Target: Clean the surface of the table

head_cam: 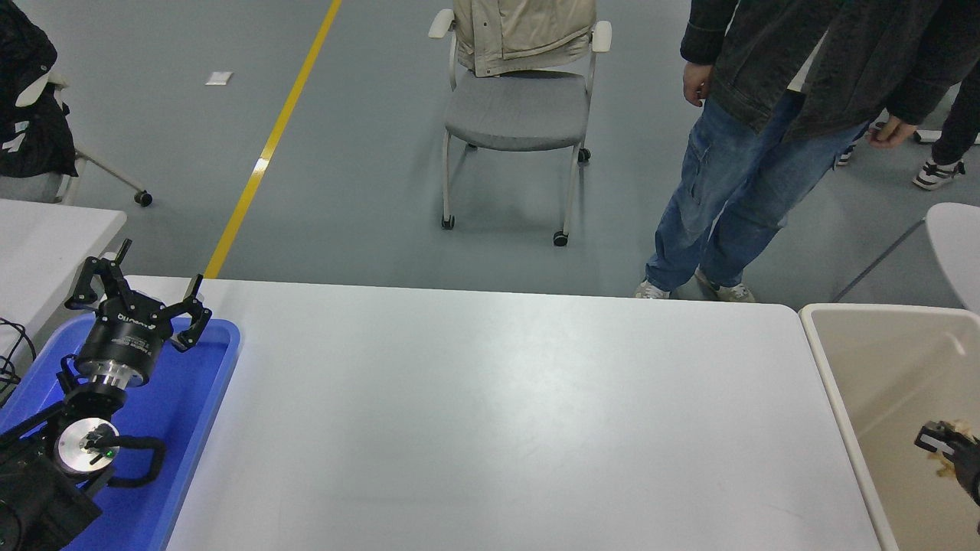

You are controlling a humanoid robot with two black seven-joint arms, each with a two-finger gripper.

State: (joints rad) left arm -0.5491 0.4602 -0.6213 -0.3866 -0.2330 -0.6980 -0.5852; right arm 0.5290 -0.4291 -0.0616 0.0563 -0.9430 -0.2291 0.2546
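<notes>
The table surface (490, 413) is a wide matte white top with nothing lying on it. My left gripper (162, 264) is parked open above the blue tray (203, 367) at the lower left. My right gripper (949, 448) enters at the right edge, above the inside of the beige bin (834, 383). Only its black tip shows, with small tan bits beside it, and I cannot tell what they are or whether it holds them.
A smaller separate white table (46, 237) stands at the far left. A person in jeans (727, 184) stands at the table's far right side. A grey chair (517, 107) with a beige jacket stands beyond the far edge.
</notes>
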